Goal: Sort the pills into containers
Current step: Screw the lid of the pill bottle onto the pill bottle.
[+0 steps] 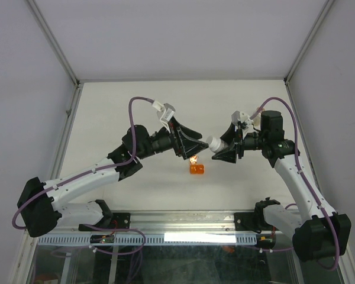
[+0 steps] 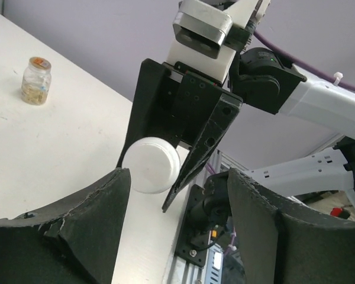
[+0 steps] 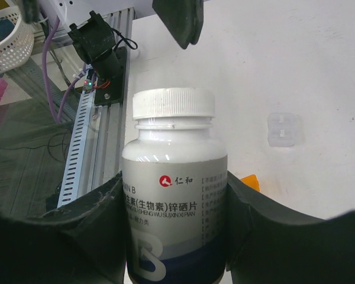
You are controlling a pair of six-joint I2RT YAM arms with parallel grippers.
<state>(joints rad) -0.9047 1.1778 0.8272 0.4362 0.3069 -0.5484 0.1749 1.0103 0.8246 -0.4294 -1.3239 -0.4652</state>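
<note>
My right gripper (image 1: 222, 148) is shut on the white bottle (image 1: 215, 144) with a dark blue band. It holds the bottle on its side above the table, white cap on and pointing left. The right wrist view shows the bottle (image 3: 174, 177) between the fingers (image 3: 266, 236). My left gripper (image 1: 195, 145) is open and empty, facing the bottle's cap (image 2: 151, 164) at close range without touching it. The stubby orange pill box lies on the table just below both grippers. A clear vial (image 2: 35, 81) with tan bits inside stands farther off. No loose pills show.
A small clear plastic piece (image 3: 283, 129) lies on the table beyond the bottle. The table's metal front rail (image 1: 183, 222) runs below the pill box. A white basket (image 3: 9, 44) sits off the table. White walls (image 1: 59, 53) surround the table.
</note>
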